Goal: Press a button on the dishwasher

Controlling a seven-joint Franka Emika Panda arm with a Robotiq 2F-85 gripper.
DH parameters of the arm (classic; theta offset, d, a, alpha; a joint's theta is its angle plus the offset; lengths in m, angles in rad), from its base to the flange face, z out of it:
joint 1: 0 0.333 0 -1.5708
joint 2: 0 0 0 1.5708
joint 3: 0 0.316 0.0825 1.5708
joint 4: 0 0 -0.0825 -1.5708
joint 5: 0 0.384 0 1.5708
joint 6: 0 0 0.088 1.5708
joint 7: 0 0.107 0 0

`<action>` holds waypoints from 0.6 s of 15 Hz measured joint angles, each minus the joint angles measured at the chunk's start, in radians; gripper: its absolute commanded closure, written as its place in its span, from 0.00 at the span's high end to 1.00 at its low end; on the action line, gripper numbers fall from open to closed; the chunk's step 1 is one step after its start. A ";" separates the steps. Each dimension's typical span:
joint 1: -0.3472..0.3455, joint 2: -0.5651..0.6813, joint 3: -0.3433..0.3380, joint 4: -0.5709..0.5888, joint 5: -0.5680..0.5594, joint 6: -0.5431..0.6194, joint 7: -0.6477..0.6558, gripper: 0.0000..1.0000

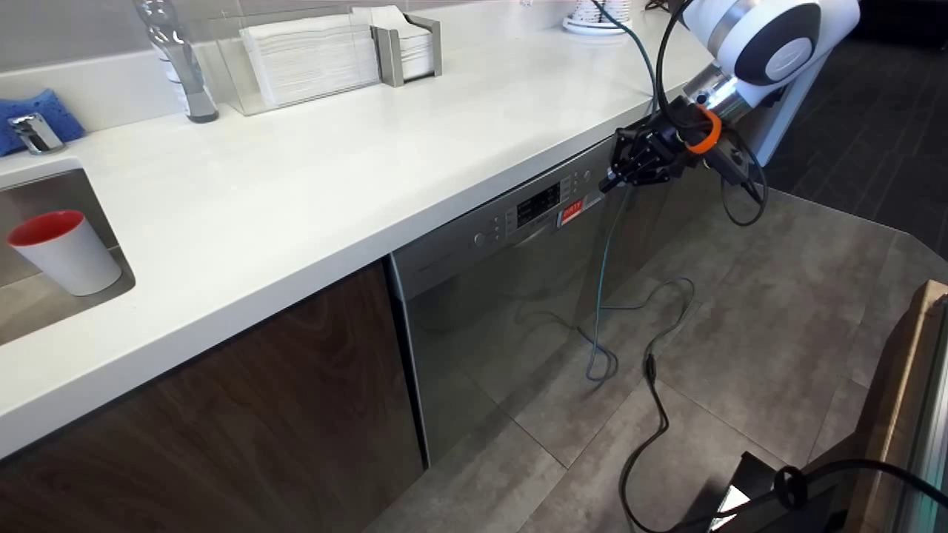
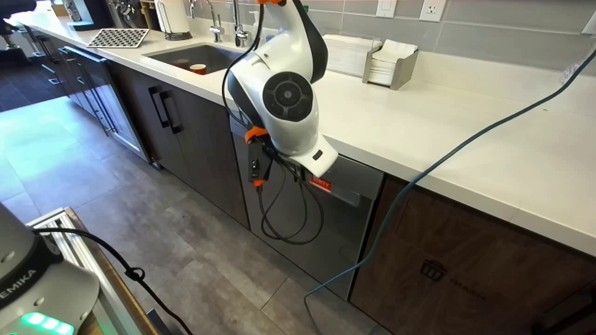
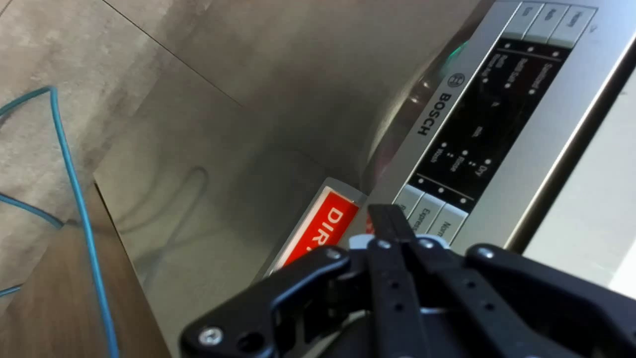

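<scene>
Smooth metal fronts the dishwasher (image 1: 496, 318) in an exterior view, shiny enough to mirror the dull, stone-look floor tiles (image 1: 785, 318) at 3 o'clock. The cabinet door (image 1: 222, 414) at 8 o'clock shows matt wood grain below a smooth, polished countertop (image 1: 311, 178); at 11 o'clock are paper napkins (image 1: 311, 55), at 10 a rough sponge (image 1: 63, 118) and a bright chrome fitting (image 1: 37, 133), and at 2 the glossy shell of the robot arm (image 1: 785, 44). In the wrist view, the display (image 3: 489, 109) at 2 o'clock is a glossy pane set in satin metal, the DIRTY label (image 3: 323, 222) at 6 looks plastic-smooth, and the gripper (image 3: 390, 214) at 5 o'clock pairs matt parts with shiny metal screws (image 3: 383, 244).
</scene>
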 measured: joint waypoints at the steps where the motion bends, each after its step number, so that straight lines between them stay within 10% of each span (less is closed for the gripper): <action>1: -0.001 0.010 -0.002 0.010 0.016 0.000 -0.003 0.00; 9: -0.058 0.075 0.050 0.084 0.079 0.011 -0.005 0.00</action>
